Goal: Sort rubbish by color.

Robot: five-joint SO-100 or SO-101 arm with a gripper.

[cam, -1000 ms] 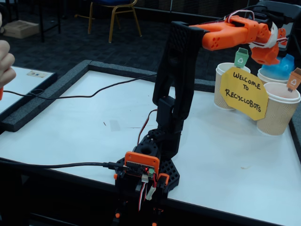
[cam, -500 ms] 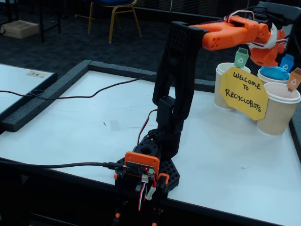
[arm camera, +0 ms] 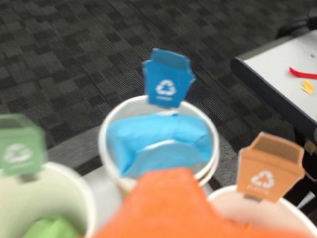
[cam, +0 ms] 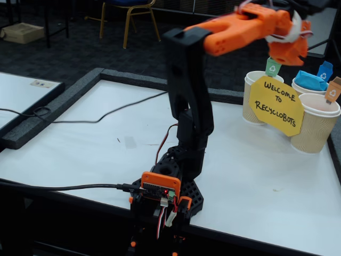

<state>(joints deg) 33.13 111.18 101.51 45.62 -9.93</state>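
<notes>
Flanking cups, sign perhaps obscuring.

A light blue crumpled paper lump is sitting in a white-rimmed beige cup bearing a blue bin tag with a white recycling symbol. A green lump is showing in the cup with the green tag. A third cup is wearing an orange tag. The arm is showing orange and black, beside a yellow sign with black lettering, on a white table. The carpet is showing a dark grey checked pattern.
</notes>
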